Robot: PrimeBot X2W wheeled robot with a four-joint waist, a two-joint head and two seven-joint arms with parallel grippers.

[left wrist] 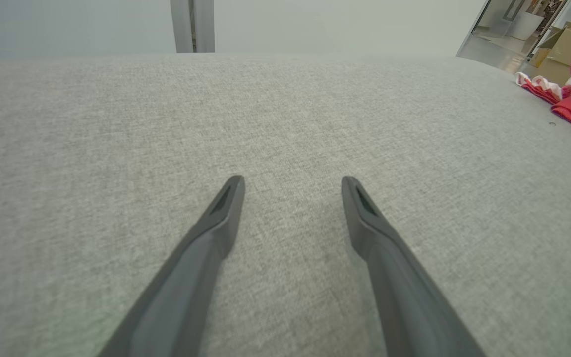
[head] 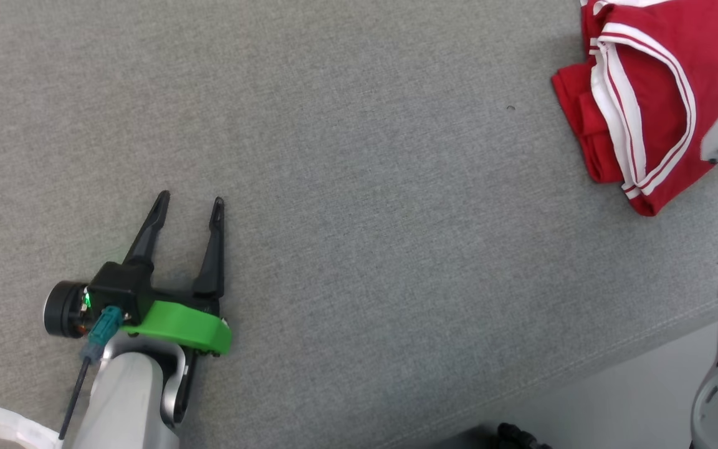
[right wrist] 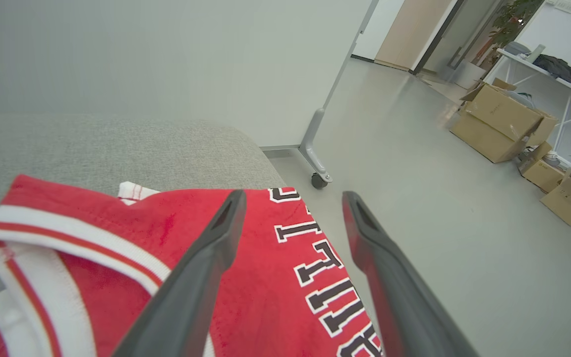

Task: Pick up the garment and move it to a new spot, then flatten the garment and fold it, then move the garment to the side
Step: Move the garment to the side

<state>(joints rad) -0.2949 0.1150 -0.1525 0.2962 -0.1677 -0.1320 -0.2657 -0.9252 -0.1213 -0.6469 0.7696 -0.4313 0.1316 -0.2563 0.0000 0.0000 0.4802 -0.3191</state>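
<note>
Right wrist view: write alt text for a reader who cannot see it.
The right gripper, two dark fingers apart, points over a folded red jersey with white striped trim and black lettering, lying at the edge of a grey fabric surface. Beyond it are a pale floor and brown cardboard boxes.

A folded red jersey (head: 639, 106) with white-striped trim lies at the far right corner of the grey fabric-covered counter (head: 396, 187), the robot's dark two-fingered right gripper (right wrist: 293, 194) poised over it at the counter's edge. The dark two-fingered left gripper (head: 191, 198) sits low over the counter's near left, well apart from the jersey. Brown cardboard boxes (right wrist: 501, 129) stand on the pale floor (right wrist: 439, 223) beyond the counter's right side.
</note>
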